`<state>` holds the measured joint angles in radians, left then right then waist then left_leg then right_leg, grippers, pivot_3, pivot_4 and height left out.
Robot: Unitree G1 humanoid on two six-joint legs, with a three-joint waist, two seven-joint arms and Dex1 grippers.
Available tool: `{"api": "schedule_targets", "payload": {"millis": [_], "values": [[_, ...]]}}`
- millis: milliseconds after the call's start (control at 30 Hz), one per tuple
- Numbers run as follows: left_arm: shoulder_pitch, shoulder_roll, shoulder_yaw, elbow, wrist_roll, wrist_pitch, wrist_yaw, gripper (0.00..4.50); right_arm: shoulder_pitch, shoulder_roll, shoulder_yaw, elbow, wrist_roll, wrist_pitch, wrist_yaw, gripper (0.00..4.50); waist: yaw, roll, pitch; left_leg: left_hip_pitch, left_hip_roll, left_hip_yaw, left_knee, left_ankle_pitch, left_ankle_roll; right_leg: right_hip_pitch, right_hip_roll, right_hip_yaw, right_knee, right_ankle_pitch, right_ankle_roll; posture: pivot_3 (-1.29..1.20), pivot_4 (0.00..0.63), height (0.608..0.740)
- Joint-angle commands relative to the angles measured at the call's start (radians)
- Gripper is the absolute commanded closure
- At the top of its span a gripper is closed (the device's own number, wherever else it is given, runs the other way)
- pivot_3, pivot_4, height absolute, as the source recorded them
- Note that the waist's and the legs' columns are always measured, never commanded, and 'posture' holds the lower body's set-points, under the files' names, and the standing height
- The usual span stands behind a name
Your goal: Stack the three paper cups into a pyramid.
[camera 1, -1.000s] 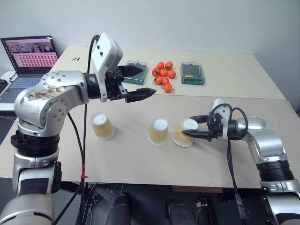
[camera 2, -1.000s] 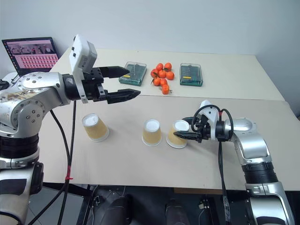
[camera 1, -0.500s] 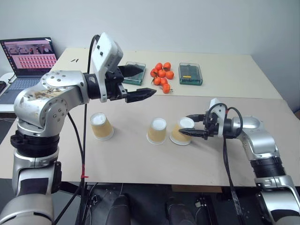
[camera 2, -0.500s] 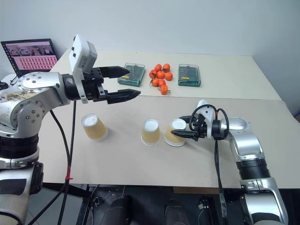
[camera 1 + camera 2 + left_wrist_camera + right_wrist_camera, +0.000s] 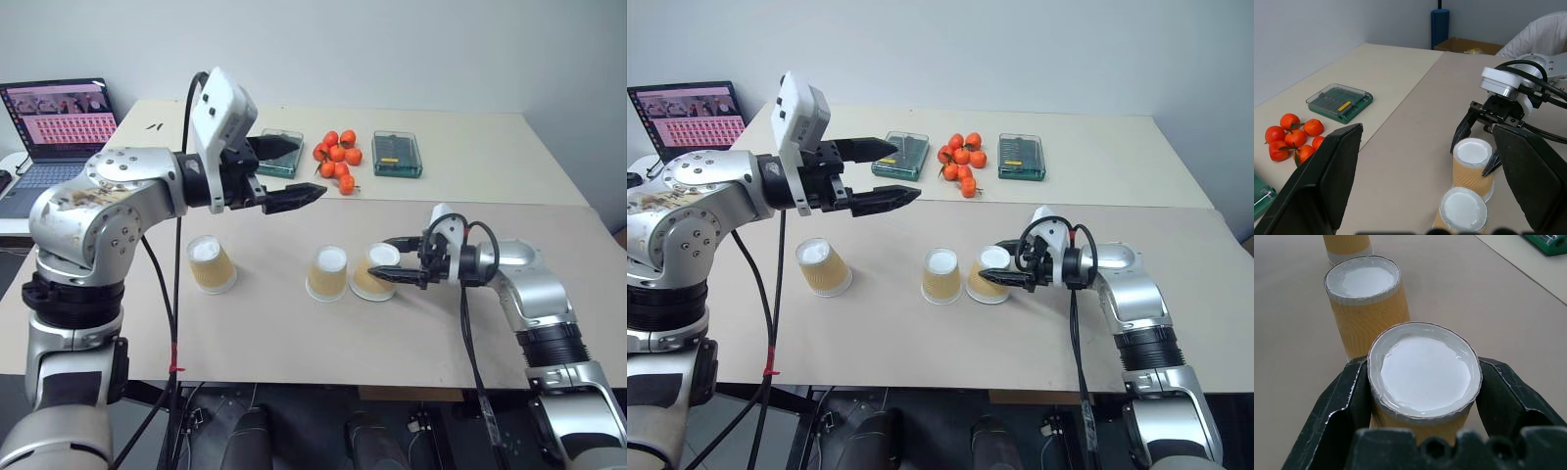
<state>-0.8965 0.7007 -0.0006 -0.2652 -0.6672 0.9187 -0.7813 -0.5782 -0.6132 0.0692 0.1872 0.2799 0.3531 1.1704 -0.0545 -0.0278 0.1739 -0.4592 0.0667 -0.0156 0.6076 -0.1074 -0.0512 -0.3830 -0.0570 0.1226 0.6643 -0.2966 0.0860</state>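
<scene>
On the tabletop (image 5: 294,333) three paper cups stand upside down, white bases up, in one row near the middle. The left cup (image 5: 213,263) stands alone, well apart from the other two, with open surface all around it. The middle cup (image 5: 328,273) and the right cup (image 5: 375,271) stand just beside each other; if they touch I cannot tell. The right tool (image 5: 392,260) is low over the tabletop and pinches the right cup, one black finger on each side of its ribbed wall, and the cup leans a little. The left tool (image 5: 294,168) hangs high above the row with its two fingers spread wide and nothing between them. In front of the cups there is a wide free strip up to the near edge, and behind them free room up to the seam where a second, lighter tabletop begins. There, two green clear boxes (image 5: 397,154) lie closed, small tools inside it seems, and a heap of small orange fruits (image 5: 336,161) between them. A laptop (image 5: 59,122) stands open at the far left
</scene>
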Motion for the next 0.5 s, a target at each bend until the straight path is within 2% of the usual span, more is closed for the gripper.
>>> {"api": "schedule_targets", "payload": {"millis": [33,467,500], "values": [[-0.026,-0.001,0.013,-0.023,0.005,-0.013,0.001,0.0,0.008,0.017,0.038,0.003,-0.019,0.025,-0.017,1.57,-0.001,0.0,0.0,0.0,0.0,0.0,0.0,0.0,0.0,0.0,0.0,0.0,0.0,0.0,0.0,0.0,0.15,0.735],[-0.028,0.001,0.01,-0.012,0.017,-0.023,-0.015,0.0,0.011,0.034,0.044,-0.067,0.008,0.113,-0.043,1.57,-0.015,0.0,0.0,0.0,0.0,0.0,-0.001,0.0,0.0,0.0,0.0,0.0,0.0,0.0,0.0,0.0,0.15,0.735],[-0.027,0.001,0.011,-0.014,0.017,-0.022,-0.014,0.0,0.015,0.032,0.044,-0.08,0.013,0.128,-0.041,1.17,-0.015,0.0,0.0,0.0,0.0,0.0,-0.001,0.0,0.0,0.0,0.0,0.0,0.0,0.0,0.0,0.0,0.15,0.735]]}}
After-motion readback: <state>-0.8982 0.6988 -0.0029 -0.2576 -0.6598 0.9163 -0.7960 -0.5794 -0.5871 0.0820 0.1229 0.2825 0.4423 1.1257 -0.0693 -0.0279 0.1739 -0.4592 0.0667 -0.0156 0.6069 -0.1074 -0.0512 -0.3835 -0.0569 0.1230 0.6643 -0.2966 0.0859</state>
